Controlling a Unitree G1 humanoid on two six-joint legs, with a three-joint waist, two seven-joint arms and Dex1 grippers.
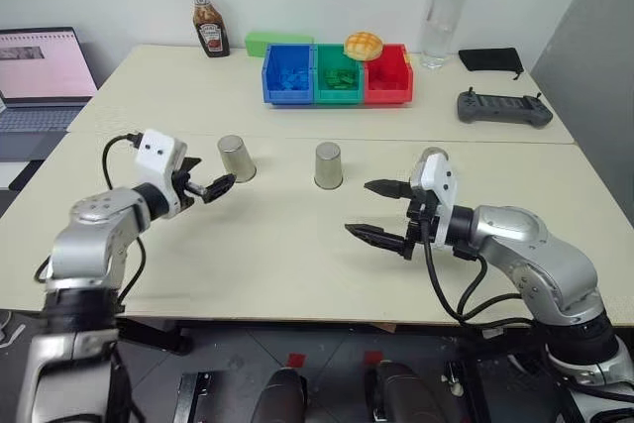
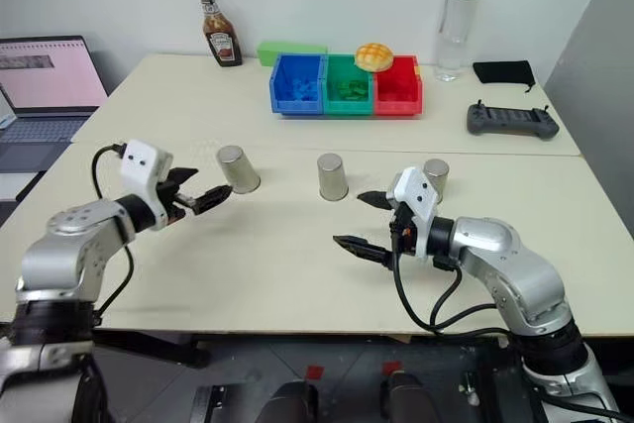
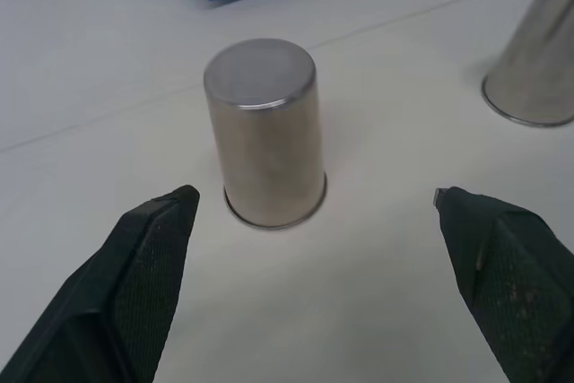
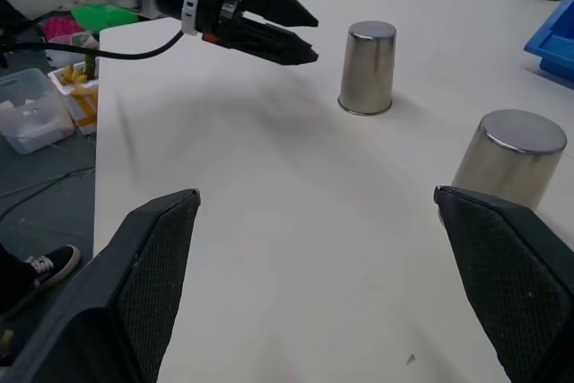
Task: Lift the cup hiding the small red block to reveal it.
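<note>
Three upside-down steel cups stand in a row on the table: the left cup (image 1: 236,158), the middle cup (image 1: 328,164) and the right cup (image 2: 436,175). The small red block is hidden. My left gripper (image 1: 211,180) is open, just short of the left cup (image 3: 265,132), which stands a little beyond and between its fingers in the left wrist view. My right gripper (image 1: 359,208) is open with nothing in it, in front of the middle cup (image 4: 507,163) and beside the right cup. The right wrist view also shows the left gripper (image 4: 300,38) near the left cup (image 4: 368,67).
Blue (image 1: 288,74), green (image 1: 340,76) and red (image 1: 387,76) bins stand at the back with a bun (image 1: 363,45) on top. Around them are a ketchup bottle (image 1: 209,19), a clear bottle (image 1: 442,17), a controller (image 1: 503,108) and a black pouch (image 1: 490,59). A laptop (image 1: 40,71) sits far left.
</note>
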